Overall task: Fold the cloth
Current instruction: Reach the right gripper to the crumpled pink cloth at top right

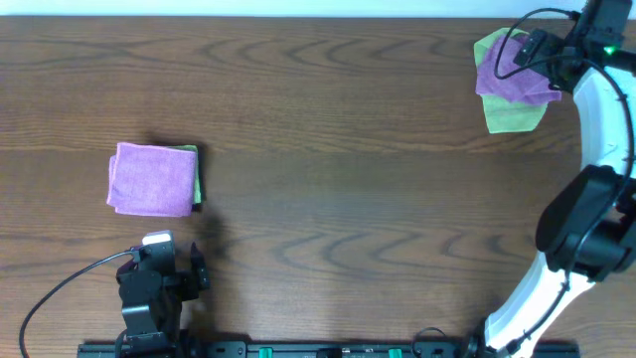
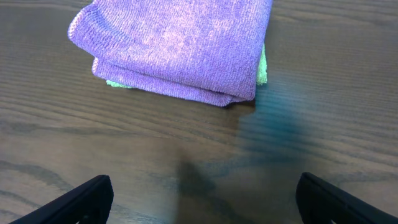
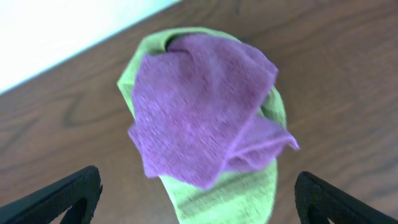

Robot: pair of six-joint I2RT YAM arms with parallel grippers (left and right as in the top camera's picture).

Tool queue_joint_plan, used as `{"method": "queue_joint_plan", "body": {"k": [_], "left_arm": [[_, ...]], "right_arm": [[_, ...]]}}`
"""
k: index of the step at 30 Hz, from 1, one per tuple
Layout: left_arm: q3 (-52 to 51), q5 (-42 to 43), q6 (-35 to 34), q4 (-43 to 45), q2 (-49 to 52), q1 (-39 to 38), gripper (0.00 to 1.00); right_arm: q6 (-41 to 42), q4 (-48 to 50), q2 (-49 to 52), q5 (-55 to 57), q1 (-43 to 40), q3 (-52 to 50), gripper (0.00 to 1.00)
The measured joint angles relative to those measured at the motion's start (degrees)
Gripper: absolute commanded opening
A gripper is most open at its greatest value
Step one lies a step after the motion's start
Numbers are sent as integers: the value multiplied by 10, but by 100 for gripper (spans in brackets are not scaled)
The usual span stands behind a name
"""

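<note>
Seemingly soft, light and floppy, the crumpled purple towel lies on a lime-green cloth at two o'clock on the worktop beneath the wide-open, empty right fingers, likely best pinched at a loose corner, while the left fingers sit equally spread and empty at eight o'clock.

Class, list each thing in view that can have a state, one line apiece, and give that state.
Left purple cloth: folded flat.
Left green cloth: beneath it, only an edge showing.
Right purple cloth: crumpled, not folded.
Right green cloth: beneath it, loosely spread.
Left gripper: jaws open, empty.
Right gripper: jaws open, empty, above the right pile.
</note>
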Motion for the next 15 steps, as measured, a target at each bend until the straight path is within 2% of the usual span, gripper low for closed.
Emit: {"method": "queue_joint_plan", "body": {"k": [15], "left_arm": [[0, 0, 0, 0, 0, 0, 95]], "right_arm": [[40, 77, 118, -28, 0, 3, 96]]}}
